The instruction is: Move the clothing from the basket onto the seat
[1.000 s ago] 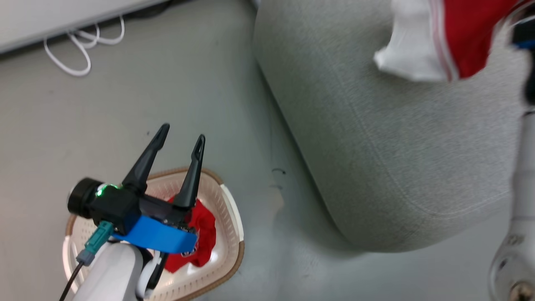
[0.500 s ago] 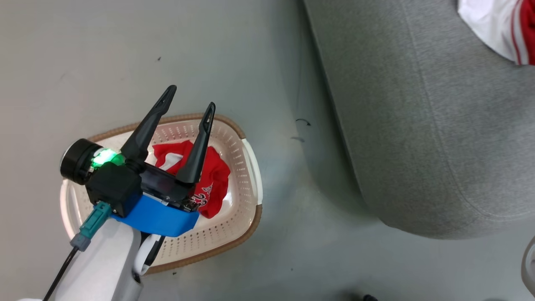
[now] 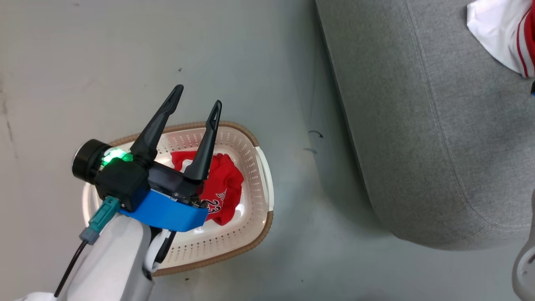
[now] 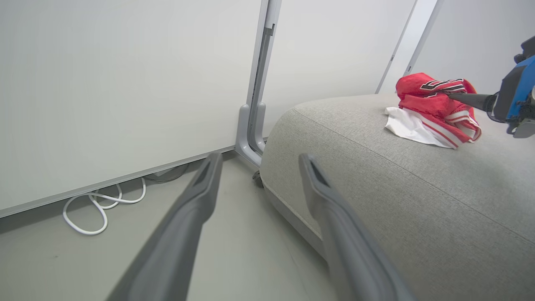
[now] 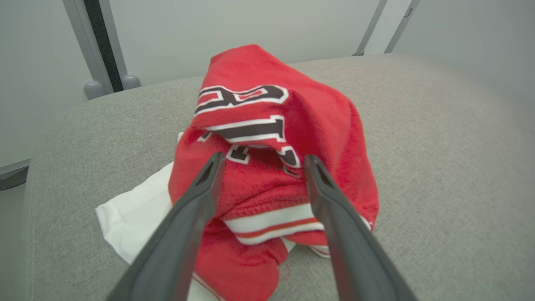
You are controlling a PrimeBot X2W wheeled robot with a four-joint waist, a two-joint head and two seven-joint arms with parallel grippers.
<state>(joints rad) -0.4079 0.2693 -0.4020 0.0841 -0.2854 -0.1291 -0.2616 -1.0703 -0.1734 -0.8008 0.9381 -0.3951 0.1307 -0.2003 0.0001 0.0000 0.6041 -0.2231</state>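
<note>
The cream basket (image 3: pixel 264 225) with a brown rim stands on the floor and holds a crumpled piece of red clothing (image 3: pixel 223 188). My left gripper (image 3: pixel 198 95) hovers over the basket's far side, open and holding nothing. The grey seat (image 3: pixel 418 125) lies to the right, with white-lined red clothing (image 3: pixel 501 37) at its far corner. In the right wrist view this clothing (image 5: pixel 271 138) rests in a heap on the seat (image 5: pixel 439 146). My right gripper (image 5: pixel 264 158) is open, its fingers on either side of the heap. The left wrist view shows the same heap (image 4: pixel 434 108) with my right gripper (image 4: pixel 468 98) at it.
A strip of grey floor (image 3: pixel 301 188) separates basket and seat. By the wall a white cable (image 4: pixel 104 205) loops on the floor next to a grey panel post (image 4: pixel 250 133). My pale right forearm (image 3: pixel 524 267) rises at the lower right edge.
The head camera has swung, shifting the whole picture. My right gripper has opened, and the red garment it carried now lies on the seat. The left gripper stays open over the basket.
</note>
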